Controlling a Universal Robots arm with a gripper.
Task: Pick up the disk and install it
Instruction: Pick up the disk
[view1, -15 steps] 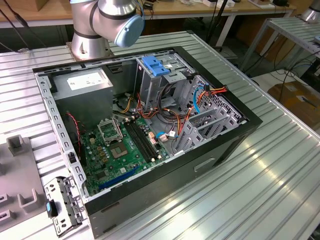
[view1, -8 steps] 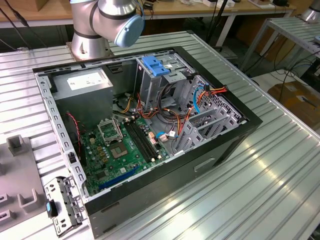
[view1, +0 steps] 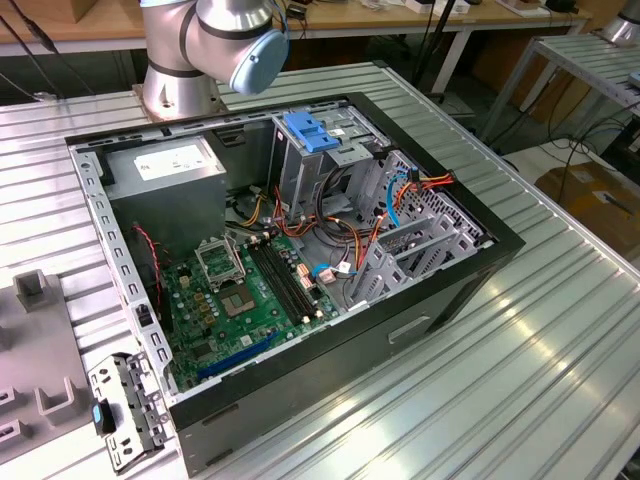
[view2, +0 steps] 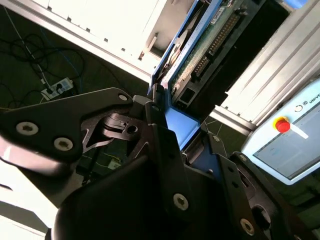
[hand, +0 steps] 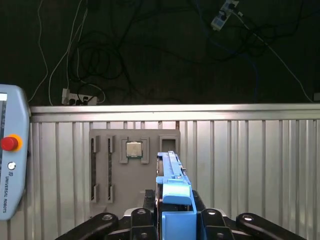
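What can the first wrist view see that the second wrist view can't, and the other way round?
The first wrist view adds a grey holder plate with a square chip, lying on the ribbed table. The second wrist view adds the green circuit board face of the disk. Both have the pincer clamped on the blue-framed disk, the pendant's red button and floor cables.

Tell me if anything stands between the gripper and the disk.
Nothing visible does. In both wrist views the gripper is shut on the disk, gripping its blue carrier rail directly, with nothing wedged between them.
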